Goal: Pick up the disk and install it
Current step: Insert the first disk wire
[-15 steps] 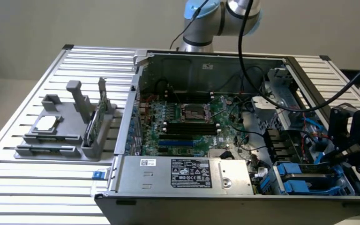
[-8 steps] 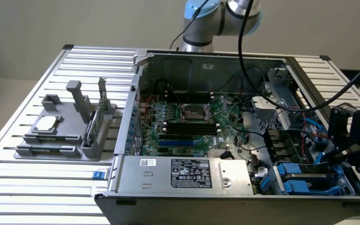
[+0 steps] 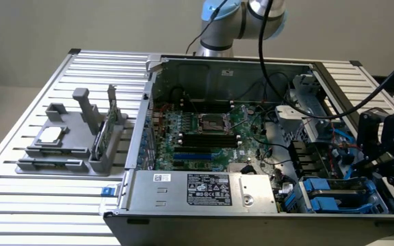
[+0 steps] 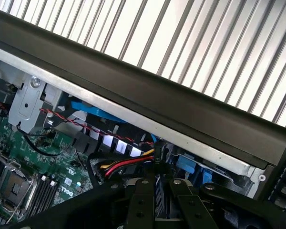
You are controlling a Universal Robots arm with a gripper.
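Note:
The disk (image 3: 339, 193), a grey drive in a blue carrier frame, lies flat in the drive bay at the front corner of the open computer case (image 3: 183, 202), on the exterior view's right. My gripper (image 3: 387, 154) hangs just above and behind that bay, over the case's side wall. In the wrist view the gripper (image 4: 156, 191) has its black fingers (image 4: 142, 200) drawn close together, with cables running in between them. Blue carrier plastic (image 4: 190, 167) shows just beyond the fingertips, under the case's rim. I cannot tell whether the fingers touch the disk.
The motherboard (image 3: 204, 136) fills the case floor, with the power supply (image 3: 204, 189) at the front. Red, yellow and black cables (image 4: 126, 164) run in between the fingers. A grey fixture (image 3: 63, 146) on the slatted table (image 3: 39, 200) holds a square chip and a green card.

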